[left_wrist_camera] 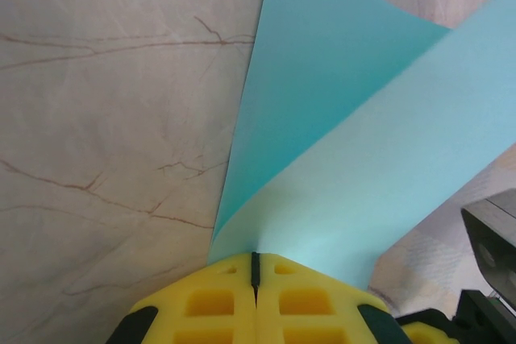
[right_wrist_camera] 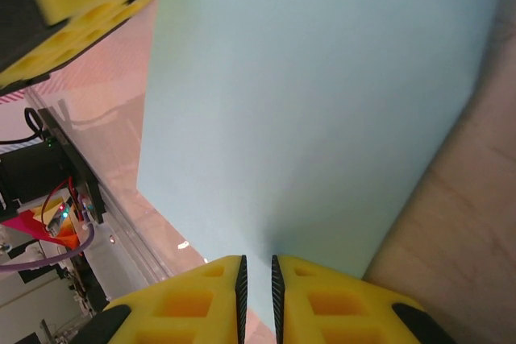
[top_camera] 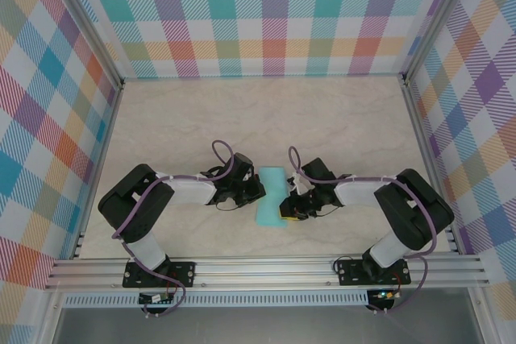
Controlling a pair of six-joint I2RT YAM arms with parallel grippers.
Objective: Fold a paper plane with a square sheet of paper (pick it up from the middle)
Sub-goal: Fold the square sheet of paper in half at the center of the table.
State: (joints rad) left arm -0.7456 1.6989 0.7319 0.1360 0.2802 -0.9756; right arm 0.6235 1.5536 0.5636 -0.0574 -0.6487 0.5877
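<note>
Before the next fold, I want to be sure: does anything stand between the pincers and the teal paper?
Nothing visible does. The left pincer is closed directly on one edge of the square sheet of paper, and the right pincer is partly open at its opposite side.

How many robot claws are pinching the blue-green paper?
1. The left gripper is closed on the left edge of the sheet of paper. The right gripper is partly open at the opposite edge. The paper lies between them.
</note>
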